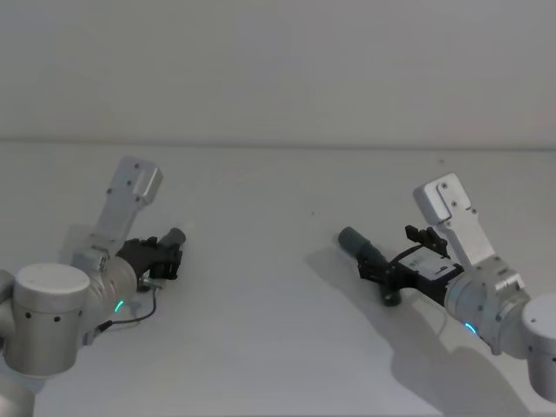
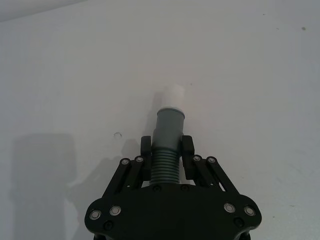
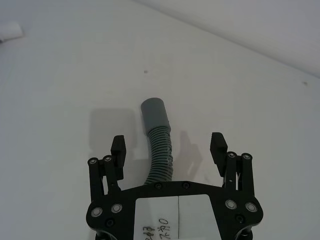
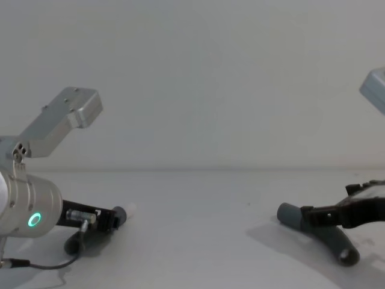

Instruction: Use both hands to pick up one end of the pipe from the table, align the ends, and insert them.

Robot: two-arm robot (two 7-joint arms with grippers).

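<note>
Two dark grey ribbed pieces of the pipe lie far apart on the white table (image 1: pixel 261 339). My left gripper (image 1: pixel 165 254) (image 2: pixel 166 159) is shut on the ribs of the left piece (image 4: pixel 78 242), just behind its narrow grey cuff (image 2: pixel 170 127) with the white tip (image 2: pixel 173 95), which points toward the middle. My right gripper (image 1: pixel 384 268) (image 3: pixel 168 149) is open and low over the table. Its fingers (image 3: pixel 118 149) stand on either side of the right piece (image 3: pixel 160 155) without touching it. That piece's wider collar (image 3: pixel 153 114) (image 4: pixel 289 215) points toward the left piece.
A broad bare stretch of table (image 4: pixel 198 241) separates the two pieces. A pale wall (image 1: pixel 278 69) rises behind the table's far edge. A thin cable (image 1: pixel 130 320) hangs in a loop from my left arm.
</note>
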